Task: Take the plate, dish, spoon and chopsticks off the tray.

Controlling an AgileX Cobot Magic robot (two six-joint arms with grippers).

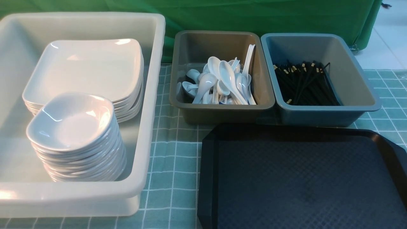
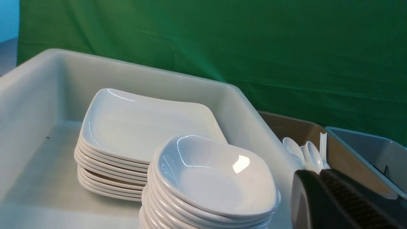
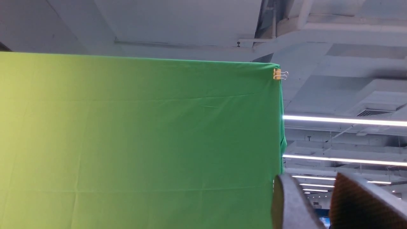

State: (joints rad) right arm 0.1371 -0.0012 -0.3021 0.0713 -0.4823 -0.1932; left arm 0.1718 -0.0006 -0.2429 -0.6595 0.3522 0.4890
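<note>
Tray bare; stacked plates glossy, slippery, rigid: grip by rim. My left tool pressed together; right tool slightly spread, empty.

Three tubs, one tray, two white crockery stacks.

front: down over tray | left wrist: close, shares white tub | right wrist: upward

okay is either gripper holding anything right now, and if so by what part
Nothing is held. The left gripper is shut on nothing beside the white tub; the right gripper is open, with only background between its fingers.
</note>
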